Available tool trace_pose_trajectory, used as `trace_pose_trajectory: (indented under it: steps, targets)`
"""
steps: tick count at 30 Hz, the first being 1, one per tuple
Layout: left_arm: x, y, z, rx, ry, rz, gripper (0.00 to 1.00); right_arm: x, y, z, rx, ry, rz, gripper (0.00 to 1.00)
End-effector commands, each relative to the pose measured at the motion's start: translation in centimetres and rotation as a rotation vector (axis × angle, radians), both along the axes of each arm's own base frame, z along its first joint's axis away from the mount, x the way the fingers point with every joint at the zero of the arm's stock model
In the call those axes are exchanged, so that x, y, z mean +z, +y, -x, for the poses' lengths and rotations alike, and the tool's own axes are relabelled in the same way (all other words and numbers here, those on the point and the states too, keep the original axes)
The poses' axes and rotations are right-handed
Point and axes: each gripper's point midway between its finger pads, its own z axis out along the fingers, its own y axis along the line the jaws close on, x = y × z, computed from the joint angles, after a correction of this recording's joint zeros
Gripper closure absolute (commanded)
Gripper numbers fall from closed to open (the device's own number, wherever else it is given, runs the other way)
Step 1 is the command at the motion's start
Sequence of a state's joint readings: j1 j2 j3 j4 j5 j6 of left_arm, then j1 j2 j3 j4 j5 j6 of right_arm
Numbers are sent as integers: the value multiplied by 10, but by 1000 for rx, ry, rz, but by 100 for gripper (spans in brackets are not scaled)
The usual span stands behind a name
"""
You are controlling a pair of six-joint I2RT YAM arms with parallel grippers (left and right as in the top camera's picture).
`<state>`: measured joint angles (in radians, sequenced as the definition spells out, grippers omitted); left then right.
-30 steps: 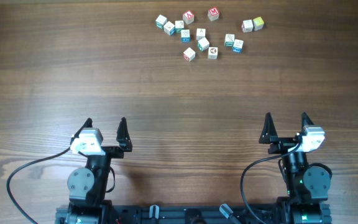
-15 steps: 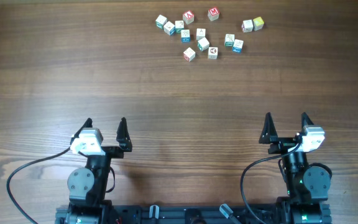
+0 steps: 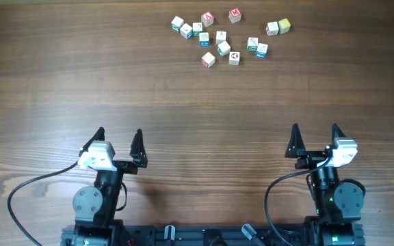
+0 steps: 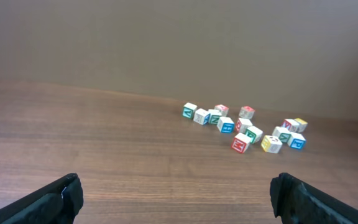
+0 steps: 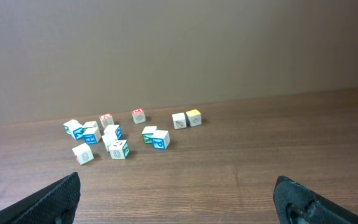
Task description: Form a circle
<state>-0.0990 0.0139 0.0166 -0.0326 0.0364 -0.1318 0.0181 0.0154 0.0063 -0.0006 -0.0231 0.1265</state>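
Observation:
Several small white toy cubes (image 3: 223, 48) with coloured letters lie in a loose scatter at the far middle of the table, forming no circle. The left wrist view shows the cubes (image 4: 242, 142) far ahead and to the right; the right wrist view shows the cubes (image 5: 119, 149) ahead and to the left. My left gripper (image 3: 118, 139) stands open near the front left, nothing between its fingers. My right gripper (image 3: 314, 134) stands open at the front right, likewise empty. Both are far from the cubes.
A pair of cubes (image 3: 278, 26), one with a yellow-green face, sits a little apart at the right end of the scatter. The wooden table (image 3: 197, 102) stretches bare between grippers and cubes. A plain wall (image 4: 179, 43) rises behind the far edge.
The left gripper has shifted very slightly to the right. The cubes and the right arm have not moved.

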Motion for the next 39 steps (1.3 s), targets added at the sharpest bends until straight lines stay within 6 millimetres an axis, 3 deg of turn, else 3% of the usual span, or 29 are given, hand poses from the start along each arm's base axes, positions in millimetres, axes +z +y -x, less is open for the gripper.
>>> trace_pose_trajectory:
  steps: [1,3,11,22,24,26,30,33,37,39]
  targets:
    - [32,-5,6,-32,-38,-16,0,0,3,0,17,-3,-5,0]
    - [46,-7,9,-49,-39,-16,0,0,3,0,16,-3,-5,0]
    - [97,-48,10,-290,-10,-10,0,0,3,0,17,-3,-5,0]
    - [154,-68,-41,-386,288,22,0,0,3,0,17,-2,-5,0]
    - [166,-78,-41,-448,309,36,0,0,3,0,17,-3,-5,0]
    - [168,-91,-36,-536,330,57,0,0,3,0,17,-3,-5,0]
    - [159,-94,-37,-551,385,98,0,0,3,0,17,-3,-5,0]
    - [164,-102,-35,-602,367,108,0,0,3,0,17,-3,-5,0]
    - [182,-95,-47,-533,333,218,0,0,3,0,17,-3,-5,0]
    - [181,-80,-63,-402,352,314,0,0,3,0,17,-3,-5,0]
